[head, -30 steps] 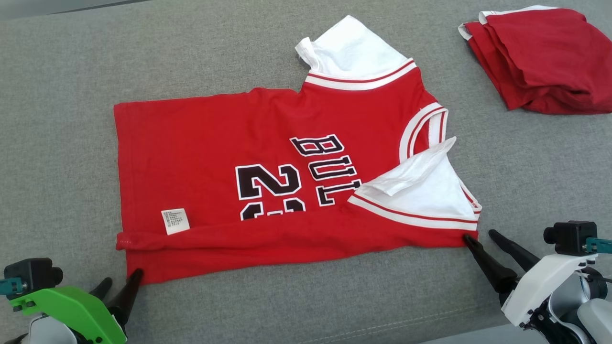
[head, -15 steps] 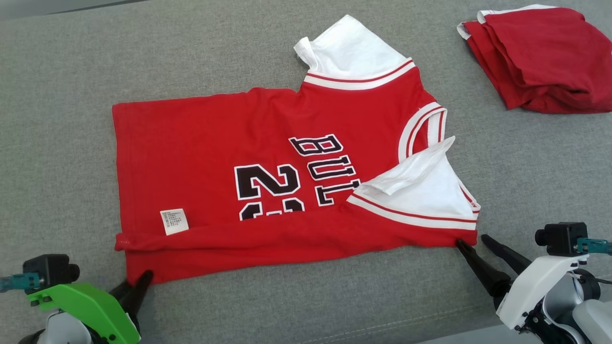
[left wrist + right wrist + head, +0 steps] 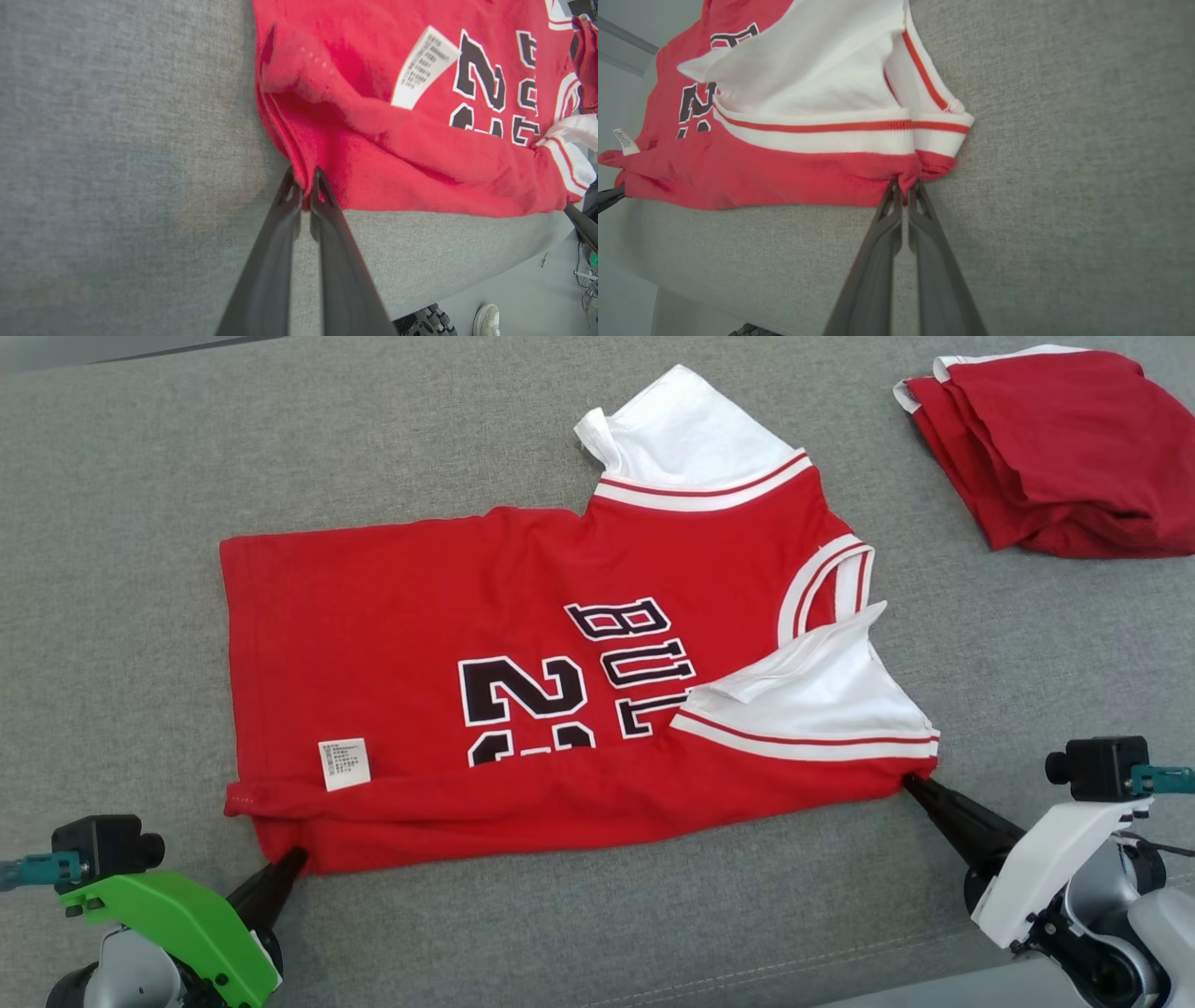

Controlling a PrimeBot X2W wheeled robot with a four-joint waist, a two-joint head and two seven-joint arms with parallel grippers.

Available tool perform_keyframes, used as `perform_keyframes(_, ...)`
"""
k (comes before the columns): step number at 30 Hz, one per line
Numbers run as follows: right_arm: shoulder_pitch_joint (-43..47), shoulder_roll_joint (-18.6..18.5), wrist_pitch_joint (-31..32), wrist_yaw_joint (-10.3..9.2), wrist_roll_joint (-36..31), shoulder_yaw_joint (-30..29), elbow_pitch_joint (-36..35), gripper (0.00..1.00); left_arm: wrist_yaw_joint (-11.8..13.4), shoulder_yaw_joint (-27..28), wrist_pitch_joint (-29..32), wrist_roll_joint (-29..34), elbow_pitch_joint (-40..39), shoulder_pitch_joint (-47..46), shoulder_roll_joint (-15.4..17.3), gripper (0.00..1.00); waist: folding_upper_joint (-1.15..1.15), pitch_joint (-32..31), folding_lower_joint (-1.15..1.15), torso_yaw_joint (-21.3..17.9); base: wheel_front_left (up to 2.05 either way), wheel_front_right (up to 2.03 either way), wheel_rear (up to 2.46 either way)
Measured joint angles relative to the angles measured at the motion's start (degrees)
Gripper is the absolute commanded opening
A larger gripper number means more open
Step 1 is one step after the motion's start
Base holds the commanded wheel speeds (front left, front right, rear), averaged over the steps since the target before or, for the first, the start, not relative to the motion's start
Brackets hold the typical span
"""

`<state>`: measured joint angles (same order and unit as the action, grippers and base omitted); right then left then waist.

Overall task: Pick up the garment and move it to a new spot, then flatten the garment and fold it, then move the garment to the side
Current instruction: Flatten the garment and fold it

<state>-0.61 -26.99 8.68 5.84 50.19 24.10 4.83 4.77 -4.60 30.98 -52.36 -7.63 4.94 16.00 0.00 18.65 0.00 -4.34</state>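
Note:
The garment is a red jersey with white sleeves and black lettering, lying spread on the grey surface with its near edge folded over. My left gripper is shut on the garment's near left corner; in the left wrist view that left gripper pinches the red hem. My right gripper is shut on the near right corner, below the white sleeve. In the right wrist view the right gripper clamps the red fabric under the striped trim.
A folded pile of red garments lies at the far right. The grey cushioned surface stretches around the jersey, with its front edge close to both arms. A shoe shows on the floor in the left wrist view.
Both grippers went from open to shut on the garment's near corners. The near edge has drawn up slightly and the white sleeve has shifted.

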Motion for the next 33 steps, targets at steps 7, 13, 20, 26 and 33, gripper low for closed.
perform_keyframes(7, -1.6, -3.0, 2.8, 0.21, 1.8, -1.3, -2.8, 0.0, -0.5, 0.9, 0.3, -0.9, -1.2, 0.0, 0.5, 0.0, 0.0, -0.4, 0.0, 0.2, 0.0, 0.0, 0.0)
perform_keyframes(13, -4.0, -6.2, 6.4, 0.37, 4.1, -3.0, -7.0, 0.0, -1.8, 2.5, 1.4, -4.2, -5.8, -0.8, 1.2, 0.0, 0.0, -1.2, 0.0, 0.4, 0.0, 0.0, 0.0)
perform_keyframes(20, -6.3, -9.2, 10.1, 0.27, 8.8, -6.5, -9.8, 0.0, -2.2, 3.1, 4.3, -6.4, -9.1, -3.9, 2.9, 0.0, 0.0, -2.5, 0.0, 1.2, 0.0, 0.0, 0.0)
perform_keyframes(26, -4.4, -9.3, 12.3, 0.03, 10.7, -5.9, -10.5, 0.0, -1.7, 4.0, 5.0, -7.3, -9.0, -0.8, 3.1, 0.0, 0.0, -2.9, 0.0, 1.6, 0.0, 0.0, 0.0)
perform_keyframes(33, 3.4, -9.1, 12.8, -2.01, 12.4, -5.5, -10.2, 0.0, -1.1, 4.0, 5.3, -7.3, -7.5, 5.1, 2.4, 0.0, 0.0, -2.2, 0.0, 1.7, 0.0, 0.0, 0.0)
